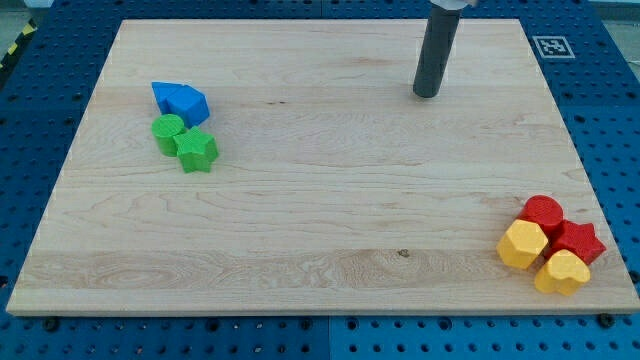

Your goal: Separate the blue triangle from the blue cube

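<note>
A blue triangle [164, 94] and a blue cube [188, 102] lie touching each other at the view's upper left of the wooden board [320, 220]. The triangle is on the left, the cube on its right. My tip [427, 95] is at the lower end of the dark rod, at the view's top right of centre. It stands far to the right of both blue blocks and touches no block.
A green cylinder [168, 129] and a green star [197, 150] sit just below the blue pair. At the view's bottom right are a red cylinder [543, 212], a red star [579, 241], a yellow hexagon [523, 244] and a yellow heart [561, 271].
</note>
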Controlling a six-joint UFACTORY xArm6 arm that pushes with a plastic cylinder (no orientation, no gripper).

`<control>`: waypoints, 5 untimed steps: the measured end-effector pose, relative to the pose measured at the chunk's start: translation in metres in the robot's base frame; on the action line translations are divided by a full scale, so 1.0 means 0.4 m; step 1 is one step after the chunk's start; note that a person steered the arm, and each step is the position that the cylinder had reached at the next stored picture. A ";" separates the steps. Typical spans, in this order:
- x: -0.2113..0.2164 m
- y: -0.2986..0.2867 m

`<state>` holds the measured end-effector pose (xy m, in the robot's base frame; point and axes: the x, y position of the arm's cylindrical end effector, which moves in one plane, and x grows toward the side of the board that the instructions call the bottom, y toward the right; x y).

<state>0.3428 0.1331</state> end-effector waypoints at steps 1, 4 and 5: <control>0.000 0.000; -0.047 -0.065; -0.062 -0.269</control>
<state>0.3179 0.0255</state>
